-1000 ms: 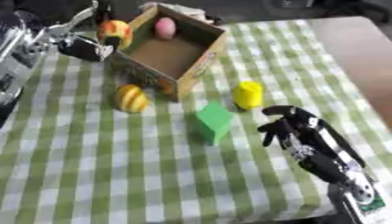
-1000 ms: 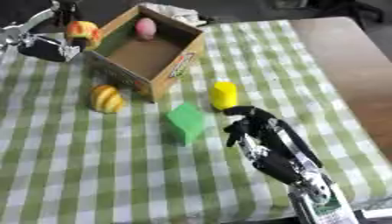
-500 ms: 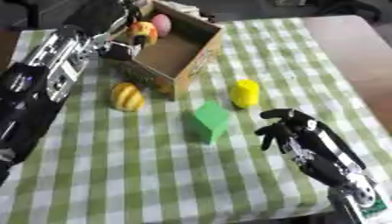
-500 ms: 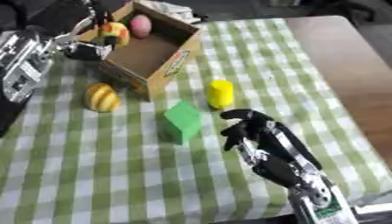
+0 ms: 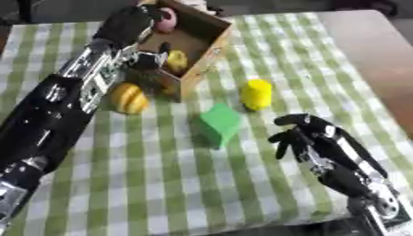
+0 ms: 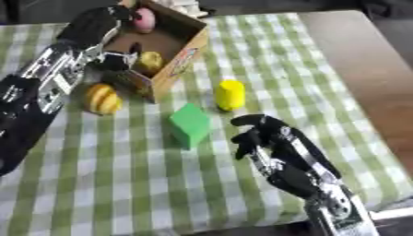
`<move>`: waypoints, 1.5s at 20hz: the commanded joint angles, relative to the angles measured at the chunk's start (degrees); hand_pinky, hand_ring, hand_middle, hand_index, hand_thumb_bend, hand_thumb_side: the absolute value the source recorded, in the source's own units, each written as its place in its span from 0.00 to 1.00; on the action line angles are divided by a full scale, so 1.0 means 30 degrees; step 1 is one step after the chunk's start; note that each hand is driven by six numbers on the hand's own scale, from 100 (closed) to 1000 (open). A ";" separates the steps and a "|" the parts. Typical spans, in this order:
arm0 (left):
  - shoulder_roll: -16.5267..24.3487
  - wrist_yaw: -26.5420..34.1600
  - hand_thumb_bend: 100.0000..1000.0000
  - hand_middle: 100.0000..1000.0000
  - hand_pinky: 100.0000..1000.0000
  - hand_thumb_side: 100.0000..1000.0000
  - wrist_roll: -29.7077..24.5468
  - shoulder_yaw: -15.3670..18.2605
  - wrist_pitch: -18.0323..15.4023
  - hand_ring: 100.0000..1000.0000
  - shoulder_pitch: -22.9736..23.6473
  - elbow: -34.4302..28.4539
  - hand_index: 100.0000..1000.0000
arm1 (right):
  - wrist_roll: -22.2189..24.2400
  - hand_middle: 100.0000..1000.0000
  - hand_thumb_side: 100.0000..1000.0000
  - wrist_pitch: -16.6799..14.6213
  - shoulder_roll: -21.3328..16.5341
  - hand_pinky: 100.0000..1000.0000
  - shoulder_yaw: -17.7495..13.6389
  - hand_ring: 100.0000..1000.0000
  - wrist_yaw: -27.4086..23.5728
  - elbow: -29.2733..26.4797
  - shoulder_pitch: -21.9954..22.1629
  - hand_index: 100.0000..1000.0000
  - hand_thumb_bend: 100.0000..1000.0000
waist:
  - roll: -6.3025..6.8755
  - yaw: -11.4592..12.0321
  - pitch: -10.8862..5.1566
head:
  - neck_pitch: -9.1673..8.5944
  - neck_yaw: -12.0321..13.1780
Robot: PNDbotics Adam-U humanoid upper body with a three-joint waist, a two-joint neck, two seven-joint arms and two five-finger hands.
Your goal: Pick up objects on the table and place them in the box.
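Left hand (image 5: 153, 60) and arm block the box (image 5: 211, 44) opening.

Staged tabletop test setup: green-checked cloth (image 5: 161, 184) over wooden table (image 5: 379, 55), cardboard box (image 5: 211, 34), toy props.

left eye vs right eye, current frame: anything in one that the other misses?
Only the left eye: little; it frames more checked cloth left of the left arm.

Only the right eye: more bare brown table on the right, and more of the right forearm toward the lower edge.

Both: the left hand over the box with a yellow fruit at its fingers, a pink item at the box's far end, the orange-yellow gourd, green block, yellow cylinder, and right hand curled, holding nothing.
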 commanded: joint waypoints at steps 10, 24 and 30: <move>0.3483 0.5316 0.00 0.64 0.68 0.13 -0.4410 0.0183 0.0183 0.64 0.0262 -0.5946 0.81 | -0.0277 0.16 0.46 -0.0094 -0.0172 0.69 -0.0315 0.40 0.0188 -0.0443 -0.0127 0.74 0.00 | 0.0180 0.0372 -0.0313 | -0.0352 -0.0518; 0.6765 0.3826 0.32 0.70 0.74 0.29 -1.2675 -0.1343 -0.3005 0.67 0.2898 -0.7728 0.84 | -0.0536 0.17 0.46 -0.0156 -0.0294 0.69 -0.0464 0.40 0.0424 -0.0402 -0.0064 0.74 0.00 | 0.0360 0.0629 -0.0296 | -0.0211 -0.0796; 0.5360 0.1857 0.31 0.70 0.73 0.29 -1.1965 -0.1369 -0.3593 0.66 0.2709 -0.5364 0.83 | -0.0496 0.17 0.46 -0.0152 -0.0229 0.69 -0.0449 0.40 0.0379 -0.0419 -0.0079 0.74 0.00 | 0.0276 0.0572 -0.0280 | -0.0278 -0.0769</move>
